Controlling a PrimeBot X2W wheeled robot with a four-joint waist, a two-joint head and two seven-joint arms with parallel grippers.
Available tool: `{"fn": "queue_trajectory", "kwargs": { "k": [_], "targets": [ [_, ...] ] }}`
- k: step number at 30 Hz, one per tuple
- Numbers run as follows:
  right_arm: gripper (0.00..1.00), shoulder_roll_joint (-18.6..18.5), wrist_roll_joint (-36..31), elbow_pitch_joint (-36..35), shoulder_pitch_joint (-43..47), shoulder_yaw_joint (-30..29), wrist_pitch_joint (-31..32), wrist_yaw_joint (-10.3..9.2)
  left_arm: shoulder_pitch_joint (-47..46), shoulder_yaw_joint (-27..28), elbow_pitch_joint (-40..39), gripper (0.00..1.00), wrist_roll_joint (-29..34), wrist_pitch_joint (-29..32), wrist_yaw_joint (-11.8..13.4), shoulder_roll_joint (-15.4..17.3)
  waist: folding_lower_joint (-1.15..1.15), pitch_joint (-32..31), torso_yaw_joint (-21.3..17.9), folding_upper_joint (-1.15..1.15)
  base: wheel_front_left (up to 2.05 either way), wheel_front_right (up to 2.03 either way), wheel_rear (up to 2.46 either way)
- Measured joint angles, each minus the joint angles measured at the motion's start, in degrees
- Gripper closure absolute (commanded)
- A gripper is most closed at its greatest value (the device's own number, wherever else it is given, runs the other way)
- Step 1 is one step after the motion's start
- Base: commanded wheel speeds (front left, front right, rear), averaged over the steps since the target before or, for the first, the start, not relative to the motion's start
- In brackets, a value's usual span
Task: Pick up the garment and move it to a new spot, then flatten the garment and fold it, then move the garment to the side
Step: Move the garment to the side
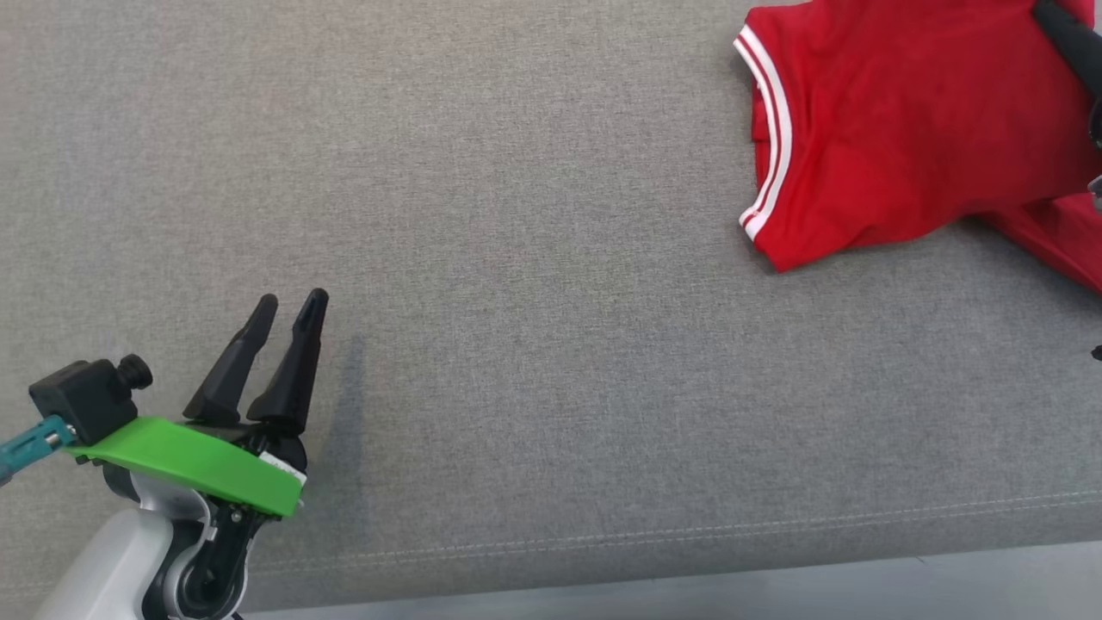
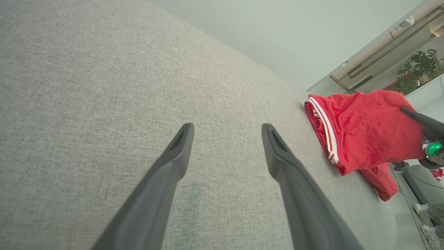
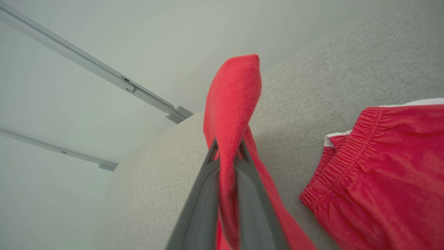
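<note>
1. Head view: the red garment sits bunched at the far right of the grey cushion. Your left end effector hangs well apart from it.
2. Left wrist view: its fingers are spread wide and grip nothing. Hold it clear of the carry path.
3. Right wrist view: the right end effector pinches a red fold. Lift high before carrying so the trailing waistband doesn't drag.
</note>
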Motion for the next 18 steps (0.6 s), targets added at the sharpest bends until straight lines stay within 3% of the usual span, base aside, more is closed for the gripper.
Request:
{"fn": "queue_trajectory", "kwargs": {
  "k": [8,18],
  "targets": [
    [1.0,0.9,1.0,-0.5,0.0,-2.2,-2.1,-0.07,1.2,1.5,-0.3,0.0,0.0,-0.3,0.8,1.6,0.0,0.2,-1.9,0.0,0.0,0.0,0.0],
    [1.0,1.7,2.5,2.7,4.5,-8.7,-8.2,-2.05,2.1,1.6,-3.2,0.0,0.0,0.7,2.4,3.6,0.0,0.3,-6.3,0.0,0.0,0.0,0.0]
  ]
}}
